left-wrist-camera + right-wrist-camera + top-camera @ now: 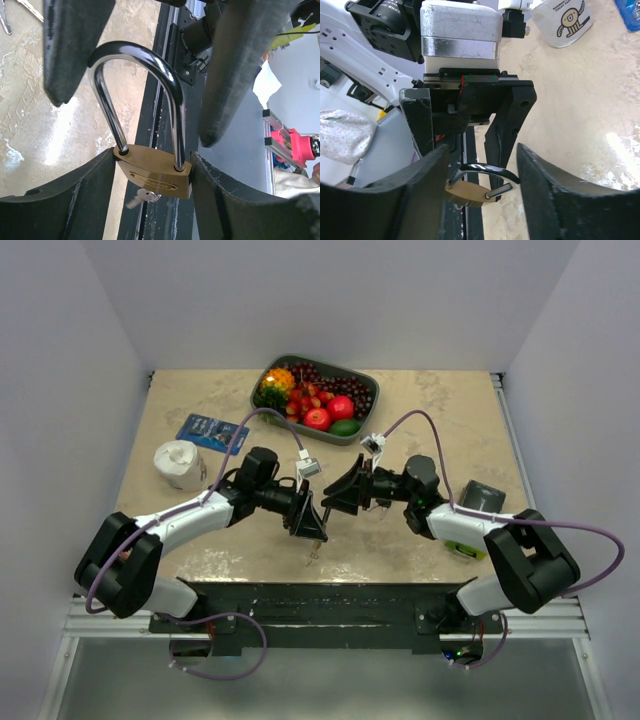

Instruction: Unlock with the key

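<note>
A brass padlock (155,172) with a chrome shackle (167,85) hangs above the table's near edge. My left gripper (152,175) is shut on its body from both sides. A silver key (142,196) sticks out of the underside of the body. My right gripper (482,167) is open, and its fingers (75,50) straddle the shackle (485,172) with the brass body (467,192) just below. In the top view the two grippers meet nose to nose, left gripper (310,518) and right gripper (338,495), and they hide most of the padlock.
A grey tray (370,375) of fruit stands at the back. A white roll (180,465) and a blue packet (212,432) lie at the left. A grey and green object (482,498) sits at the right. Loose keys (5,20) lie on the tabletop.
</note>
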Robot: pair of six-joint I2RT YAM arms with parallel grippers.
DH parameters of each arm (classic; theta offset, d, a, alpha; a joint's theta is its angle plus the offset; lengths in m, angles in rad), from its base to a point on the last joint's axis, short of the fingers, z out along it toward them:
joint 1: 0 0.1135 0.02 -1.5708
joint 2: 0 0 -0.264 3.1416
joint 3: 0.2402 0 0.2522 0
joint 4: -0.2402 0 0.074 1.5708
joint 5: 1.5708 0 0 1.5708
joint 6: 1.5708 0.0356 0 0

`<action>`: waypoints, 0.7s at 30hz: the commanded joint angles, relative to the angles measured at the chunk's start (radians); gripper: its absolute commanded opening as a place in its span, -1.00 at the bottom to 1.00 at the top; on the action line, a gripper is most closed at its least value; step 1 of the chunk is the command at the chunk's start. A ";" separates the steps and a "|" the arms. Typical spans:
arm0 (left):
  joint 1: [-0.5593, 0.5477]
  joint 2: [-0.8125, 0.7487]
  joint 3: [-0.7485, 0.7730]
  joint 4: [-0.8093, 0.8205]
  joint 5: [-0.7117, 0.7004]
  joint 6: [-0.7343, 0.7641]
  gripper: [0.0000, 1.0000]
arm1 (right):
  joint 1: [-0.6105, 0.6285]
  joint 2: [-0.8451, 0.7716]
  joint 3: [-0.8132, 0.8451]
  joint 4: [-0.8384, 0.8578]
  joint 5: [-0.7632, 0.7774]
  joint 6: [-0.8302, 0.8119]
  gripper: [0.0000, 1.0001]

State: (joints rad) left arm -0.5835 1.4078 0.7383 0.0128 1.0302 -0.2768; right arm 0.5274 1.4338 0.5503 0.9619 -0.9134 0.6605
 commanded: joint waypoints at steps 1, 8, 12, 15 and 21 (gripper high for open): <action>0.016 -0.035 0.012 0.069 0.021 -0.004 -1.00 | 0.006 -0.013 0.020 0.012 -0.024 -0.015 0.10; 0.021 -0.038 0.019 0.033 -0.039 0.020 -1.00 | 0.008 -0.013 0.008 -0.018 0.007 -0.021 -0.24; 0.020 -0.040 0.029 -0.010 -0.113 0.040 -1.00 | 0.006 -0.018 0.025 -0.102 0.034 -0.051 -0.43; 0.022 -0.038 0.039 -0.058 -0.198 0.053 -1.00 | 0.006 -0.026 0.055 -0.231 0.088 -0.113 -0.52; 0.022 -0.029 0.061 -0.111 -0.375 0.064 -1.00 | 0.009 -0.006 0.115 -0.423 0.209 -0.193 -0.67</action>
State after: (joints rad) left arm -0.5777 1.4040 0.7410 -0.0902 0.7918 -0.2226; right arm 0.5301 1.4334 0.6003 0.6746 -0.7692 0.5407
